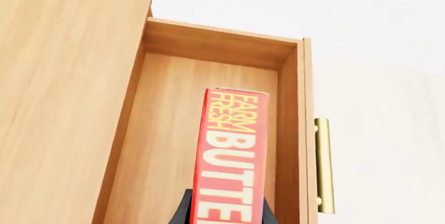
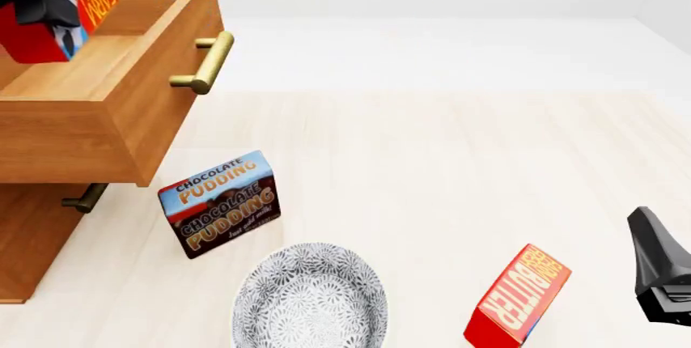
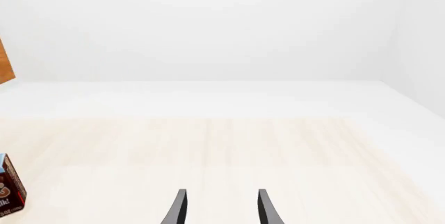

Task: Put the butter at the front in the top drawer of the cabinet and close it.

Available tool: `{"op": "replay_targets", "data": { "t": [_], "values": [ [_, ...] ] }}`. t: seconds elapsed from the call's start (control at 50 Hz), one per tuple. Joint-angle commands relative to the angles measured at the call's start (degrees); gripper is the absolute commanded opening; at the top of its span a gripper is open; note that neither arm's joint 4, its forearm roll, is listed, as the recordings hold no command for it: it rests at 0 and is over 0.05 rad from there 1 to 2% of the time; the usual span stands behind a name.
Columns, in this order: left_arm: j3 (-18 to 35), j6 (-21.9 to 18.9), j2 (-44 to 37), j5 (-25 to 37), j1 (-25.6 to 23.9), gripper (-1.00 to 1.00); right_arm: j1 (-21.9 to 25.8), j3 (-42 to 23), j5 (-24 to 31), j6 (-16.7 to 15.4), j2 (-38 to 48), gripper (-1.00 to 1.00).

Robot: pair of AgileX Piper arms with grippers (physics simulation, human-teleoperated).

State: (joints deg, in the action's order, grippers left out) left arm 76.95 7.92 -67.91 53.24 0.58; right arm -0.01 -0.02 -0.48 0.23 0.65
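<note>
At the far left of the front view the left gripper holds the butter above the pulled-out top drawer of the cabinet; its dark fingers pinch the carton by its two broad faces near one end, so that the narrow lettered edge faces the wrist camera and the free end hangs over the bare wooden floor of the drawer, apart from the walls as far as can be told. The carton looks light and stiff, with smooth printed card that could slide in a loose pinch, so the flat broad faces are the right place to hold it, with pressure firm but not crushing, since a hollow carton probably dents at the middle of a face. The drawer's brass handle stands clear on the outward front, free to be pushed once the carton lies inside. Just below the drawer's corner the chocolate pudding box stands tilted on the table, and beside it, nearer the camera, lies a patterned grey plate. Further right a second butter carton leans on the table, untouched. At the right edge the right gripper hangs over bare tabletop with its fingers spread and nothing between them, well apart from the cabinet.
</note>
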Motion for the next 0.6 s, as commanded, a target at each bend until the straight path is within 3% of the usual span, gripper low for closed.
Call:
{"op": "replay_targets", "data": {
  "t": [0.02,0.6],
  "values": [
    [0.1,-1.8,-1.3,-2.2,0.5,-1.00,0.0,0.0,0.1,-0.1,-0.1,1.00],
    [-2.5,-1.4,-3.8,-6.0,1.0,-1.00,0.0,0.0,0.1,-0.1,-0.1,1.00]
  ]
}}
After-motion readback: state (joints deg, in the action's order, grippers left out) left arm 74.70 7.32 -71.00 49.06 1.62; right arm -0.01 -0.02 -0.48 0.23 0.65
